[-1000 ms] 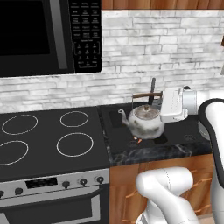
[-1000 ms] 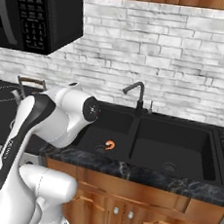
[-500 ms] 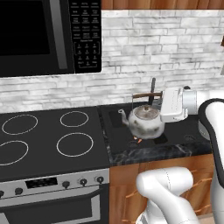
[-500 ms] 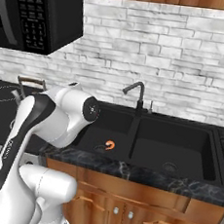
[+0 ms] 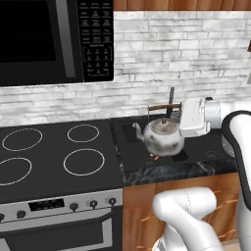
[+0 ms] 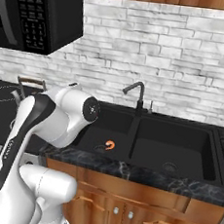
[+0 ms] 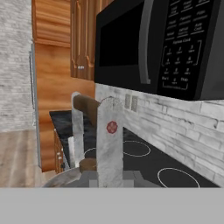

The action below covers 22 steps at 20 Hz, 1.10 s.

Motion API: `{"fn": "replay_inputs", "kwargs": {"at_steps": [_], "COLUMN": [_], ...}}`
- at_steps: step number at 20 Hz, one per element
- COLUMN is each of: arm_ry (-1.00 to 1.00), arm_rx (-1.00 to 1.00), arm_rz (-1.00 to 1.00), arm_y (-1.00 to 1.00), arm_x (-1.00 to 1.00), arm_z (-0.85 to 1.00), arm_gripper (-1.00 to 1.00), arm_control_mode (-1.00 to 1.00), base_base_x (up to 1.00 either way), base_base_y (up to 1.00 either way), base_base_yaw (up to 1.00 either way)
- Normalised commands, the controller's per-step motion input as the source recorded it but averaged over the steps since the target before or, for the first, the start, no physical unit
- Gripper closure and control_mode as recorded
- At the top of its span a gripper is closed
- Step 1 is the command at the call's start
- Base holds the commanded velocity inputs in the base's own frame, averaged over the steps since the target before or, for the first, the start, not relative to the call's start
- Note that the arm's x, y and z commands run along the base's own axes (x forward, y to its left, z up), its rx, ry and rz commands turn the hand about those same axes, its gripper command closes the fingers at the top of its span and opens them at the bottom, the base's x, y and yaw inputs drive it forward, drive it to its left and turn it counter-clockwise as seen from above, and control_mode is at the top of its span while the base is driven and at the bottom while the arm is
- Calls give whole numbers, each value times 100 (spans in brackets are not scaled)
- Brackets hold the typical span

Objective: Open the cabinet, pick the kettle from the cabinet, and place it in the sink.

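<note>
Nothing is seen to have changed over the last second: the kettle is held by its handle in the closed gripper, in the air short of the sink, so the placing is still to be done. The faucet stands well away, farther back, while open room is left above and to the right.

No text, brand or number can be read anywhere. The black microwave oven carries a keypad panel of small pale markings, too blurred to make out. The hand view shows a small round red mark on the grey upright strip, with no legible lettering.
</note>
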Motion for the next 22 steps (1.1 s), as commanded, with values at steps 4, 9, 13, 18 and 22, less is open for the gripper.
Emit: {"fn": "replay_inputs", "kwargs": {"at_steps": [4,9,13,18,22], "arm_ry": [0,-1,0,1,11], "arm_rx": [0,0,1,5,9], "arm_rz": [0,0,-3,-9,-12], "arm_y": [0,0,-6,-14,-21], "arm_x": [0,0,0,3,13], "arm_z": [0,0,0,0,0], "arm_gripper": [100,100,100,100,100], "arm_control_mode": [-100,-100,-100,-100,-100], "base_base_x": [0,0,0,0,0], "base_base_y": [0,0,0,0,0], "base_base_yaw": [0,0,0,0,0]}}
